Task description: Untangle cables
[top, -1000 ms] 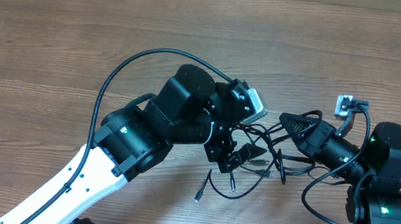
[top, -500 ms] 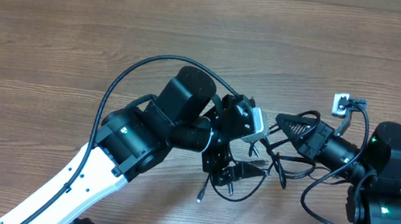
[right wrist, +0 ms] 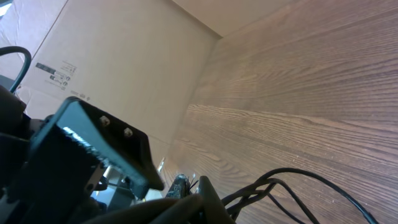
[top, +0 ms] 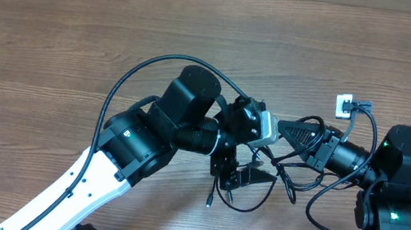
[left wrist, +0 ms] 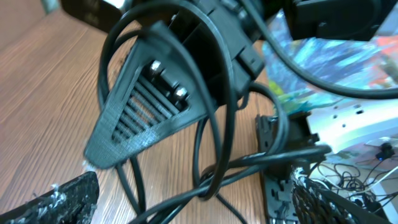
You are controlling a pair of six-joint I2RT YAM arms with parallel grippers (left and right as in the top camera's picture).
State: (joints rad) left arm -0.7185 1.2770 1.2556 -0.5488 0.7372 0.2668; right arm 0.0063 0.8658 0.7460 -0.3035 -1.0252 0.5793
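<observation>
Your left hand [top: 244, 175] has swung in beside the right hand [top: 288, 131], wide open astride the still-knotted cables [left wrist: 249, 163]; whether the right hand is gripping, I cannot tell.

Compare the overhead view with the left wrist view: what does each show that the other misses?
Only the overhead view shows both arms whole on the wooden table, and a loose plug end trailing out of the tangle toward the near edge. Only the left wrist view shows, close up, the ribbed finger of the right gripper with cable loops running around it, and the left gripper with its own fingers spread wide apart. Both show the right gripper and the black cables bunched between the two arms.
</observation>
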